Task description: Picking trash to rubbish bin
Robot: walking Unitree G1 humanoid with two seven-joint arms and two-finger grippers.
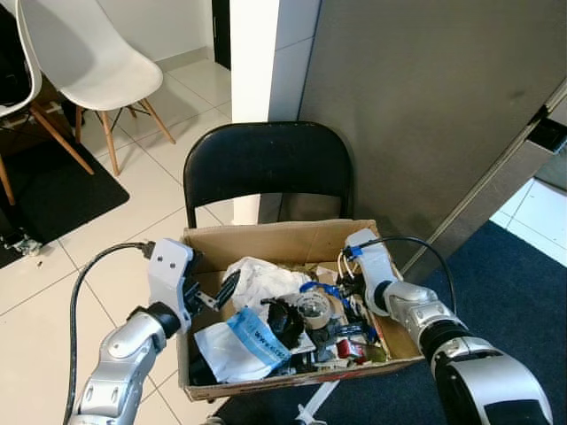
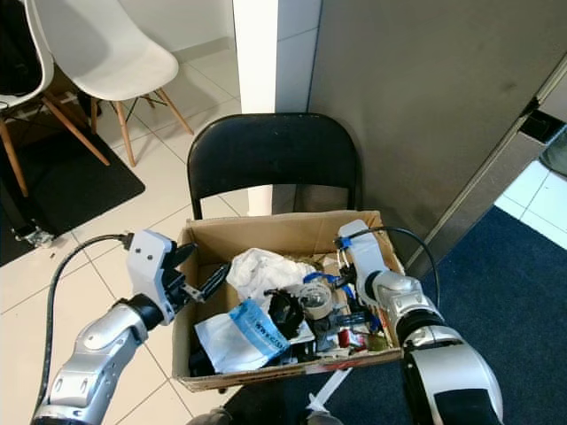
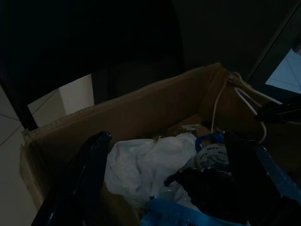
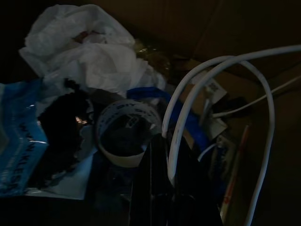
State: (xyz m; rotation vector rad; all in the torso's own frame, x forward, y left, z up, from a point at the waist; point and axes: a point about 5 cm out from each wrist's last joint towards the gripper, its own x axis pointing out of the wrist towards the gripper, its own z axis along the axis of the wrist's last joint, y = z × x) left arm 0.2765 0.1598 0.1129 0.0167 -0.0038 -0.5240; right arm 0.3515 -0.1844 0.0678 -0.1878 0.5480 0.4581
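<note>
Cardboard box (image 1: 266, 237) of trash – right gripper (image 4: 162, 155) pinches white cable (image 4: 197, 80), left gripper (image 2: 202, 282) spread

One cardboard box (image 1: 266, 237) of trash, one black folding chair (image 1: 266, 164), two white chairs (image 1: 89, 53), one tape roll (image 1: 314, 306), one white plastic bag (image 1: 261, 279), two grippers (image 1: 213, 297) (image 2: 341, 282).

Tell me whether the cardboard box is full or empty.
Full: the cardboard box holds crumpled white plastic, a tape roll and other trash.
</note>
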